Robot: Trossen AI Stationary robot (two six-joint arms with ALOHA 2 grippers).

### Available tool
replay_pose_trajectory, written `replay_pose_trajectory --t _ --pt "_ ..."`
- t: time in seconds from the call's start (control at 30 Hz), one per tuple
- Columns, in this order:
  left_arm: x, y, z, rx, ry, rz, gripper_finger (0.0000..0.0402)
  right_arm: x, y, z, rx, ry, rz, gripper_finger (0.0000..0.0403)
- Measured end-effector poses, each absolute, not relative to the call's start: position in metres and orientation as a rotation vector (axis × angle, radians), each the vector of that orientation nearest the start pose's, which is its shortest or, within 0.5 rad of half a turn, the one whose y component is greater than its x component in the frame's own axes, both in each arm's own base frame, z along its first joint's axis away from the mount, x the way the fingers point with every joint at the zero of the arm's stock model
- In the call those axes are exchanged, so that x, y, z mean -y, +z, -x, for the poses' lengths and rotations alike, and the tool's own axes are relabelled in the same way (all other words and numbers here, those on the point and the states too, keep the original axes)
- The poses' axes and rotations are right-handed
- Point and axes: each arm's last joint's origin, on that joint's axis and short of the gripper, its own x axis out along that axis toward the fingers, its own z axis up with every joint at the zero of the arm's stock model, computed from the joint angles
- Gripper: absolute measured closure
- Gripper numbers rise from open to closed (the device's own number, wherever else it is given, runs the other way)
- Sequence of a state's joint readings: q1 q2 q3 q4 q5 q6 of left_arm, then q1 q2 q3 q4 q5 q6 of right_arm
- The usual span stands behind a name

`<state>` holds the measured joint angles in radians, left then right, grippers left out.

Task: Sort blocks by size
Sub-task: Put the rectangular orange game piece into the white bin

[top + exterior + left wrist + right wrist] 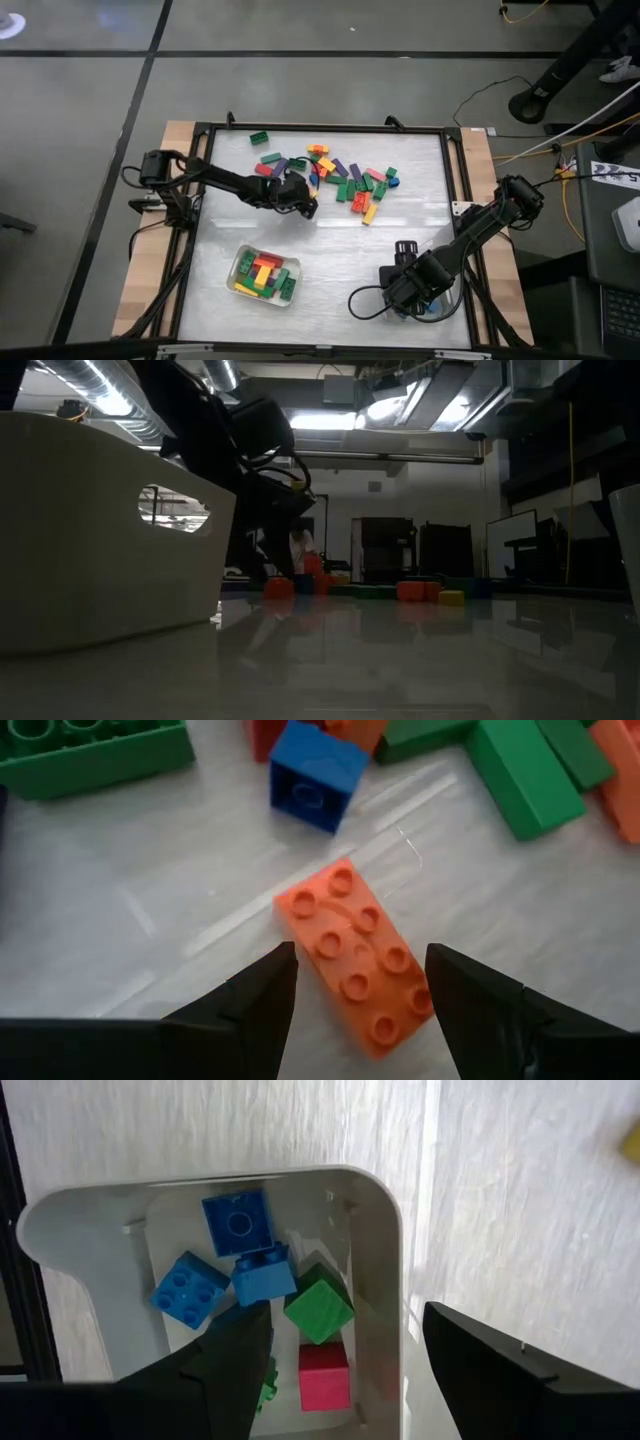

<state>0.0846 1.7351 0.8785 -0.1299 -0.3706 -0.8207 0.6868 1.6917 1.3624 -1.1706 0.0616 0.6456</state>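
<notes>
Desk (pixel 330 250): pale, loose bricks (pixel 340 175) at 12 o'clock.
Left pincer (pixel 360 985): wide, straddling skewed orange brick (pixel 355 955).
Right pincer (pixel 345 1370): wide, over tray (pixel 385 1280).
Risk: skew may twist brick free.

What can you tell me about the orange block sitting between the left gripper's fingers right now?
The orange block is a long rectangular brick of glossy plastic with eight round studs in two rows, studs up. It lies flat on the pale table, set at a slant to the fingers. The left gripper is open, with one end of the block in the gap; no contact is visible. It stands clear of the blue square block nearby.
</notes>
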Motion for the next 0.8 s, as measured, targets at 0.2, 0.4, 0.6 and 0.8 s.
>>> replay_pose_trajectory --t 0.2,0.4,0.6,0.8 --pt "-0.043 0.134 -0.32 -0.747 0.809 0.611 0.0192 -0.195 0.247 -0.241 -1.475 0.028 0.033 0.0143" --pt "-0.043 0.118 -0.324 -0.786 0.813 0.596 0.0192 -0.195 0.247 -0.241 -1.475 0.028 0.033 0.0143" --pt "-0.043 0.117 -0.323 -0.835 0.765 0.509 0.0193 -0.195 0.247 -0.241 -1.474 0.027 0.034 0.0143" --pt "-0.042 0.117 -0.322 -0.881 0.713 0.413 0.025 -0.195 0.247 -0.241 -1.473 0.026 0.034 0.0143"
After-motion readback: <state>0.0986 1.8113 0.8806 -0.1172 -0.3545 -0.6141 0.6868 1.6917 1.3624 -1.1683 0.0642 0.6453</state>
